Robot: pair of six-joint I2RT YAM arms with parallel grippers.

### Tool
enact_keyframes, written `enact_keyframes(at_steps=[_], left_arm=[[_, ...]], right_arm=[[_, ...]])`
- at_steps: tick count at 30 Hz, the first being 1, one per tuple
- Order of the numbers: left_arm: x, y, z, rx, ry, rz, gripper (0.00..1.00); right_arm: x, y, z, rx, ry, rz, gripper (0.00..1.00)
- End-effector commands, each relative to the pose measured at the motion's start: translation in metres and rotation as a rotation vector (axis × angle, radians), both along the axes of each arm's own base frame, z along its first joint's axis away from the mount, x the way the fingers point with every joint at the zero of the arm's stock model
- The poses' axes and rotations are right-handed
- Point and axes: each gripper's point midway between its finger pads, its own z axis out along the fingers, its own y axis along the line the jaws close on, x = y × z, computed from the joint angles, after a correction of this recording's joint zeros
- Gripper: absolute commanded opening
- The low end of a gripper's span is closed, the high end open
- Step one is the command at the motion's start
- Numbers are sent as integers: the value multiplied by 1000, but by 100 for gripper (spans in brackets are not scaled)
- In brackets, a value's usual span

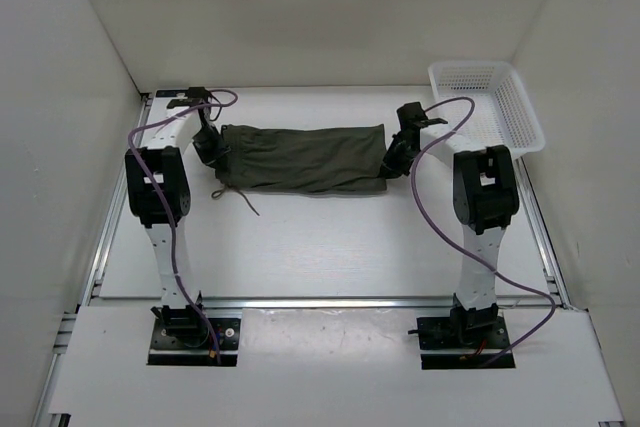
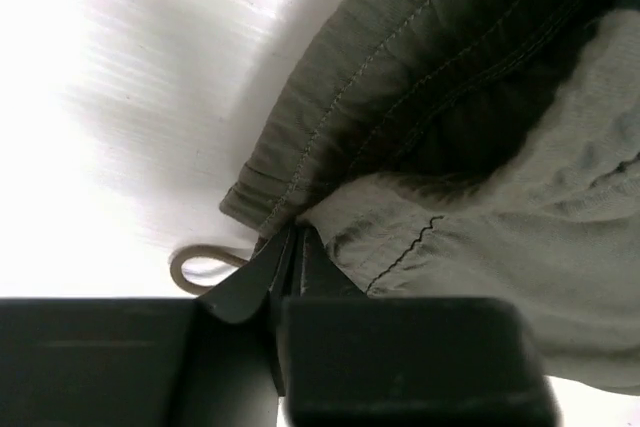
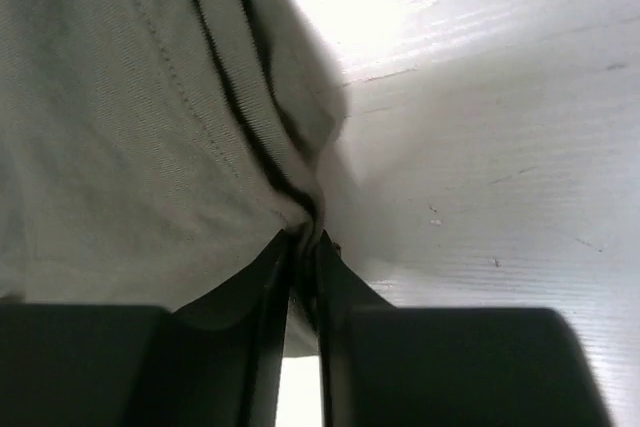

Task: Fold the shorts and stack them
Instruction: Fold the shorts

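The dark olive-green shorts (image 1: 300, 157) lie stretched left to right across the far middle of the white table. My left gripper (image 1: 214, 154) is at their left end, and in the left wrist view it (image 2: 293, 237) is shut on the waistband corner of the shorts (image 2: 480, 127). A drawstring loop (image 2: 205, 267) pokes out beside the fingers. My right gripper (image 1: 393, 159) is at the right end. The right wrist view shows that gripper (image 3: 304, 239) shut on a pinched fold at the edge of the shorts (image 3: 130, 127).
A white lattice basket (image 1: 487, 102) stands at the back right of the table. A drawstring (image 1: 238, 195) trails toward the near side from the shorts' left end. White walls close in on the left, back and right.
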Motion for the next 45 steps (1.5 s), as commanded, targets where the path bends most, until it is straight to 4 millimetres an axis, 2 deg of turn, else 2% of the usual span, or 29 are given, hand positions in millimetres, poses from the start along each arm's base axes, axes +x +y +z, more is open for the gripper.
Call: enact_keyframes(at_steps=[1,2,3,4,5,6,7,10,12,14,15,17,18,23,25,27,28,30,31,33,34,35,36,39,40,41,43,44,45], left_arm=[[8,13,25,61,-55,-7,15],[9,15,34,71,-78,-4,24],[4,16,36,74,-69,-16,41],[4,16,41,79,-81,-30,58],[2,16,50,79,-92,-30,83],[-1,16,52,82,-92,-42,93],[-3,17,58,86,-104,-53,100],[-5,18,64,68,-115,-64,100],[-5,16,57,38,-109,-87,100],[4,10,52,4,-125,-106,100],[6,7,37,-39,-101,-109,100],[12,-3,27,-94,-93,-136,100],[10,-9,12,-133,-59,-142,100],[15,-25,0,-229,-69,-166,100],[12,-36,-8,-271,-52,-181,100],[11,-42,-8,-306,-54,-179,94],[10,-47,-10,-337,-47,-184,86],[8,-53,-15,-353,-35,-186,76],[8,-55,-14,-366,-33,-176,64],[13,-57,-8,-375,-49,-173,50],[12,-61,-12,-378,-37,-172,41],[15,-60,-10,-370,-43,-161,24],[18,-58,-9,-357,-49,-149,13],[22,-32,-1,-199,-52,-101,10],[21,-22,13,-140,-53,-87,10],[21,0,17,-17,-50,-56,10],[20,22,38,105,-61,-37,10],[13,40,52,204,-49,-12,10],[10,48,61,250,-50,-10,10]], right_arm=[[2,-11,-4,-55,1,-2,15],[-2,-9,-4,-59,1,17,15],[1,-10,6,-62,-24,13,21],[-2,-10,9,-61,-27,13,26],[-1,-9,15,-74,-48,26,31],[-2,-9,25,-72,-71,33,41],[-2,-7,31,-79,-91,47,45],[-3,-6,54,-87,-136,47,57],[-4,-3,73,-79,-176,62,57],[-4,0,88,-77,-212,65,58],[-4,0,96,-74,-224,64,58],[-5,5,113,-64,-257,73,58],[-7,8,120,-68,-271,79,58],[-14,8,153,-58,-343,86,59],[-21,5,153,-60,-336,87,61],[-24,6,154,-52,-336,91,61],[-24,6,158,-50,-344,91,61],[-26,5,154,-53,-334,91,61],[-27,5,158,-50,-344,91,61],[-29,4,154,-52,-334,91,61],[-30,4,158,-50,-343,91,61],[-30,4,158,-50,-343,91,61],[-30,4,162,-47,-353,90,61],[-35,2,160,-53,-350,98,61],[-37,1,161,-52,-351,98,61],[-36,0,161,-60,-353,94,61],[-41,-2,164,-59,-356,93,61],[-44,-3,159,-67,-345,102,61],[-47,-5,157,-69,-340,103,61]])
